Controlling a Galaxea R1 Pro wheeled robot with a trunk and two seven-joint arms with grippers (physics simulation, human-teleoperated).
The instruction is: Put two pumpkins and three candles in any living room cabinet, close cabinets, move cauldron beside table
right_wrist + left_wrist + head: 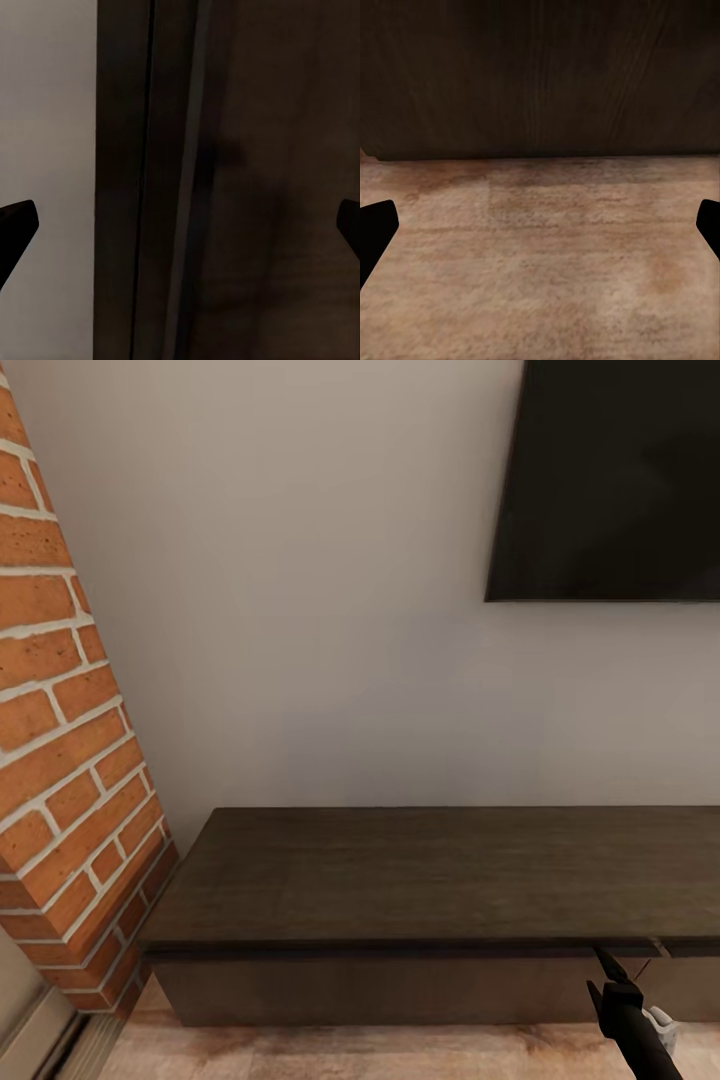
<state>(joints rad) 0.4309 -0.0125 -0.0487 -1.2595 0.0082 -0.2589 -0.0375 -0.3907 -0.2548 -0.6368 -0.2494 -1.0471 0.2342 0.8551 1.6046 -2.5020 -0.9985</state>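
Cabinet: the dark brown cabinet stood against the pale wall, and its flat top carried nothing. Its plain front showed no gap and looked closed.
Fireplace: a brick fireplace rose just beside the cabinet's left end.
TV: a black TV hung on the wall above the cabinet's right part.
Floor: light wood floor lay in front of the cabinet.
Right gripper: the right gripper was at the cabinet's front edge, near its right part. In the right wrist view its fingers stood wide apart, with dark wood between them.
Left gripper: the left gripper pointed at the floor below the cabinet front, fingers spread wide, holding nothing.
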